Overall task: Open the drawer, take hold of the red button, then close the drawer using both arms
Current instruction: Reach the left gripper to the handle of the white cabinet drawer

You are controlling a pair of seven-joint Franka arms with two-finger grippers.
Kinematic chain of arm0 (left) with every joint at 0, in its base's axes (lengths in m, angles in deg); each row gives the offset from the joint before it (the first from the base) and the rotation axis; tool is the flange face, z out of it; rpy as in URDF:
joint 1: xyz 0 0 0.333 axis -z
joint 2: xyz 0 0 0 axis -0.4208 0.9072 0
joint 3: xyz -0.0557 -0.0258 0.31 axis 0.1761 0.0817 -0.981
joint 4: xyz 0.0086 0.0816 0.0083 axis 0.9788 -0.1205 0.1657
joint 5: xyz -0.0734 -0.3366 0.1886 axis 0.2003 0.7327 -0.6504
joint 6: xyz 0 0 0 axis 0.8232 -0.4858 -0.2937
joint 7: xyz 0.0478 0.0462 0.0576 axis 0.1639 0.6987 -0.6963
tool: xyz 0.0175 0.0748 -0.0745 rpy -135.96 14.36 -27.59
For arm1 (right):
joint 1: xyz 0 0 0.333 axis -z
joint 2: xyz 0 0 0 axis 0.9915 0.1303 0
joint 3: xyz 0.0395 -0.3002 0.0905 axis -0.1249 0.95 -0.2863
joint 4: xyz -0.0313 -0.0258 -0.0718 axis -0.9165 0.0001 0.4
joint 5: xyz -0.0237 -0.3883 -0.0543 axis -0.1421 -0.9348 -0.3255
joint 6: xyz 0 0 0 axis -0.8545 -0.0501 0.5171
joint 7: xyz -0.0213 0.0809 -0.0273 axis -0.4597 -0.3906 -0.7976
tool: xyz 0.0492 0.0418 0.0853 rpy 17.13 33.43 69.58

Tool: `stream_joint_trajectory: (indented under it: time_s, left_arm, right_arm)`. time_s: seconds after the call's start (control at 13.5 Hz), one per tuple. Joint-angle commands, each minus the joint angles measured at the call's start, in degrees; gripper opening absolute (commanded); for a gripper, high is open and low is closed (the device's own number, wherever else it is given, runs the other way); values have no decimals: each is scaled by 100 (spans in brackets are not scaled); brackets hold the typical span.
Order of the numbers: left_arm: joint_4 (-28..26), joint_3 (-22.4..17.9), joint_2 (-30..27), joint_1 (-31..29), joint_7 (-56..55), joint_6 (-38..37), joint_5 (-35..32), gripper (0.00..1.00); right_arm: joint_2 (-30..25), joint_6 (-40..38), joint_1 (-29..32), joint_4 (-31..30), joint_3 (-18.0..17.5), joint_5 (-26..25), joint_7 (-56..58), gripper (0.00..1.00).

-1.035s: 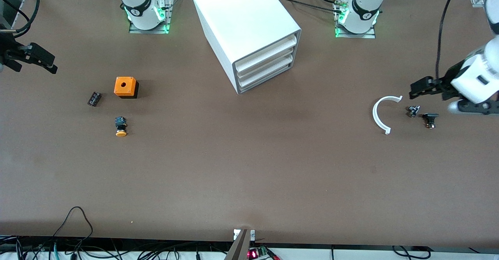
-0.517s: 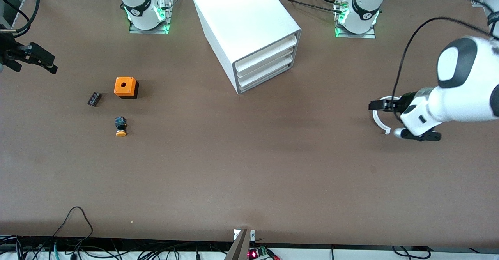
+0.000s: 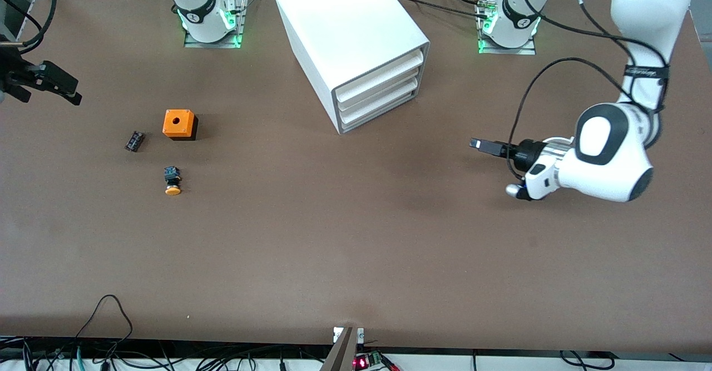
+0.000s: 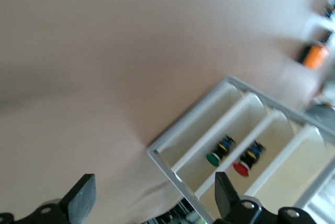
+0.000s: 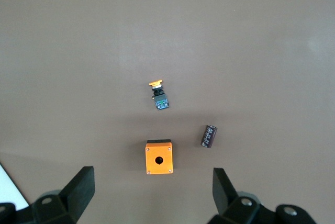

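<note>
The white cabinet stands mid-table near the arms' bases, and all four of its drawers sit pushed in. In the left wrist view the drawer fronts face me. The red-capped button lies inside one drawer, and a green-capped one lies in the neighbouring drawer. My left gripper is open and empty. It is over the bare table toward the left arm's end and points at the cabinet front. My right gripper is open and empty, and it waits at the right arm's end of the table.
An orange box with a hole, a yellow-capped button and a small black part lie toward the right arm's end. The left arm's forearm hangs over the table toward its own end.
The left arm has swung in from the table's edge toward the cabinet and now covers the white arc and small parts that lay there. The right arm has not moved.
</note>
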Motion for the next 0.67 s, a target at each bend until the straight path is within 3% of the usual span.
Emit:
stream_joint_trajectory:
  time_s: [0.0, 0.22, 0.59]
  left_arm:
    - [-736, 136, 86, 136, 1220, 11, 741, 100]
    - [-1440, 611, 183, 250, 2013, 20, 1270, 100]
    - [-1986, 1120, 183, 400, 2428, 344, 1693, 99]
  right_arm:
    - [-18, -71, 3, 53, 14, 78, 16, 100]
    - [-27, -45, 12, 0, 14, 95, -10, 100]
    - [-105, 69, 3, -149, 6, 78, -37, 100]
